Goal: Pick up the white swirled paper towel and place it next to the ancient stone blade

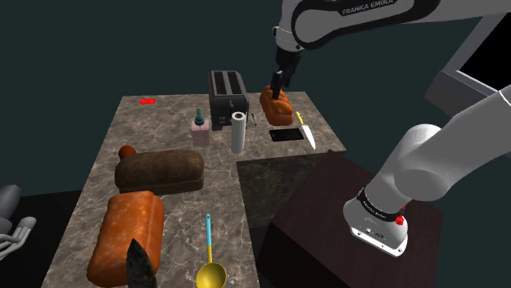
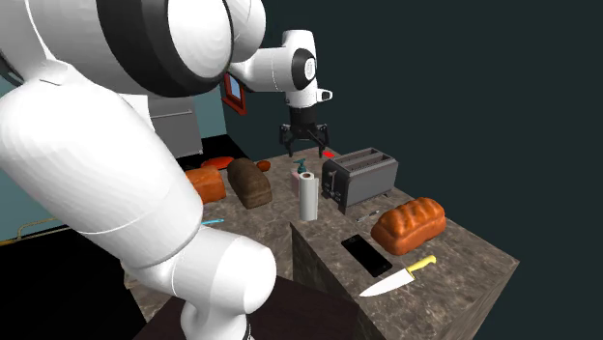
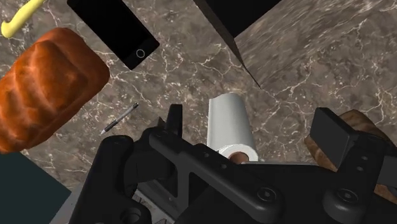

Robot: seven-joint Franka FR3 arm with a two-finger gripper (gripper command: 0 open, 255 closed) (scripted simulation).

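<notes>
The white paper towel roll (image 1: 238,131) stands upright on the marble counter (image 1: 176,135), in front of the black toaster (image 1: 228,94). My black gripper (image 1: 277,86) hangs open in the air off to one side of the roll. In the second exterior view the gripper (image 2: 304,147) only looks straight above the roll (image 2: 307,196) with a gap between them. The wrist view looks down on the roll (image 3: 230,124), which shows between the spread fingers (image 3: 174,119), touching neither. The dark stone blade (image 1: 139,263) lies at the counter's near end, against an orange loaf (image 1: 127,237).
Near the roll are a soap bottle (image 1: 199,124), an orange bread loaf (image 1: 278,106), a black phone (image 1: 284,135) and a yellow-handled knife (image 1: 305,129). A dark loaf (image 1: 160,172) and a yellow ladle (image 1: 210,262) lie toward the blade. A pen (image 3: 119,119) rests by the toaster.
</notes>
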